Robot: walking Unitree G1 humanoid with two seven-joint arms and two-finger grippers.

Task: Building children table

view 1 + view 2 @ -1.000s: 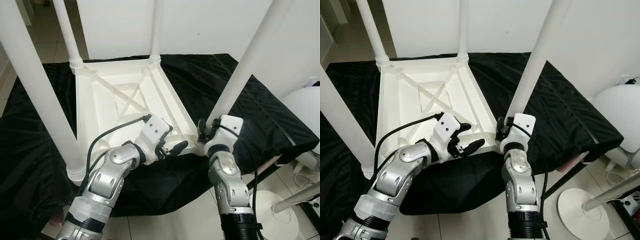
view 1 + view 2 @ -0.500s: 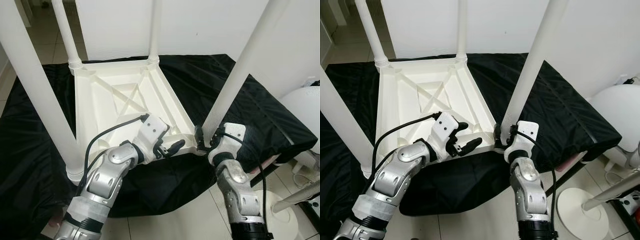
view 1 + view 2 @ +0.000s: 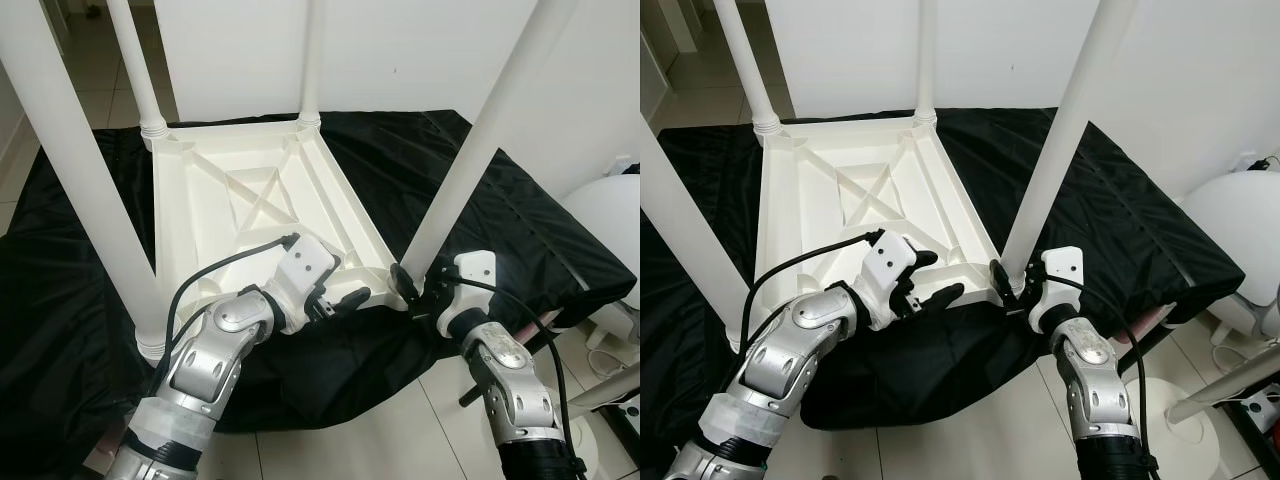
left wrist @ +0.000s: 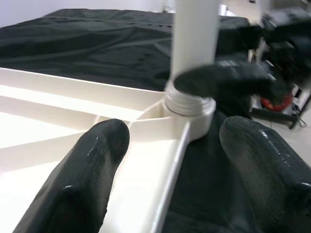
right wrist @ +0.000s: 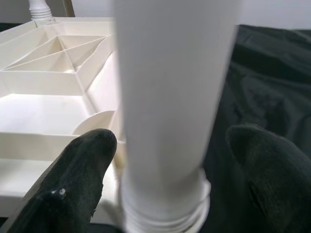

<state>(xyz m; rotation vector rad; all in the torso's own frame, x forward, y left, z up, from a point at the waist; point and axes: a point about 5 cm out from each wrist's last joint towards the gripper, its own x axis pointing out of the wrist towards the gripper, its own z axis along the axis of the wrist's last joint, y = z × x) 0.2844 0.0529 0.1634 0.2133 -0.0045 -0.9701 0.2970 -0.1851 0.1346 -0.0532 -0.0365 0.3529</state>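
A white plastic children's table (image 3: 200, 220) lies upside down on a black cloth (image 3: 530, 215), with its legs standing up. At the base of the near right leg (image 3: 468, 155) my right gripper (image 3: 408, 288) is open. In the right wrist view that leg (image 5: 170, 97) stands between the two fingers (image 5: 85, 165). My left gripper (image 3: 345, 283) hovers open over the table's near rim, pointing at the same corner. Through the left wrist view I see the leg's threaded collar (image 4: 189, 104) beyond the fingers (image 4: 90, 170).
The other legs rise at the near left (image 3: 90, 200), far left (image 3: 135, 70) and far middle (image 3: 312, 60). A white rounded object (image 3: 612, 225) and a round white stand base (image 3: 1165, 420) sit on the tiled floor to the right. A white wall stands behind.
My right forearm has swung outward to the right while its gripper stayed at the base of the near right leg. The left gripper has stayed at about the same height over the rim.
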